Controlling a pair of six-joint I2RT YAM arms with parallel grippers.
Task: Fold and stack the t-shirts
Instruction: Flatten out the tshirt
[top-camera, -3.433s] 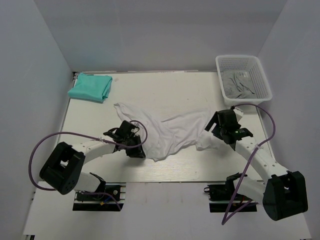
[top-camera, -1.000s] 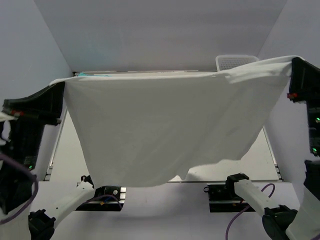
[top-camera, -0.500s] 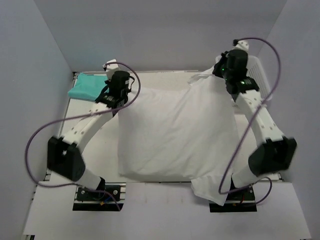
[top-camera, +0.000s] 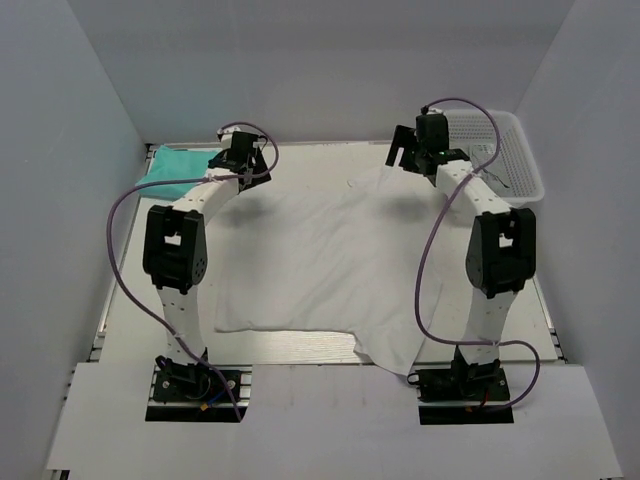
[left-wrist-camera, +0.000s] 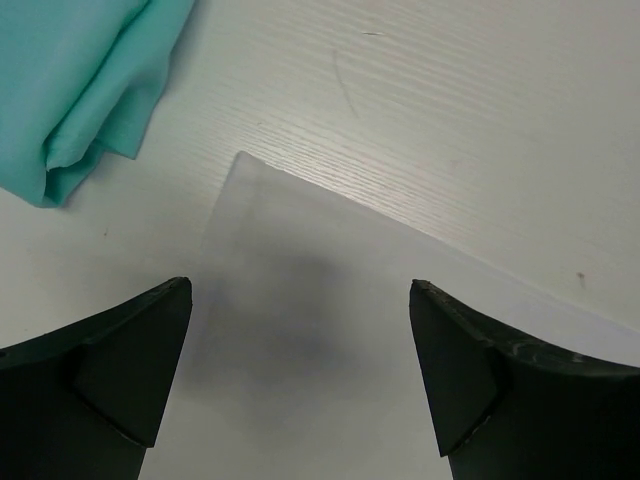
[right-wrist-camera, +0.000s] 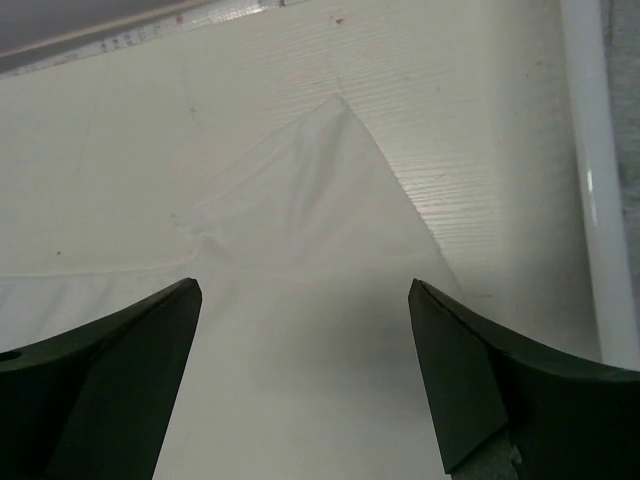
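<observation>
Top external: white t-shirt (top-camera: 330, 260) lies flat, unfolded; left gripper (left-wrist-camera: 298, 300) and right gripper (right-wrist-camera: 303, 290) hang open, empty; teal t-shirt (top-camera: 178, 172) sits folded at ten o'clock.

The table (top-camera: 320, 165) bears a spread white t-shirt (top-camera: 330, 260), a folded teal t-shirt (top-camera: 172, 164) and a basket (top-camera: 520, 165).

Bright, diffuse overhead light; soft grey shadow on the white t-shirt (left-wrist-camera: 300, 330)
</observation>
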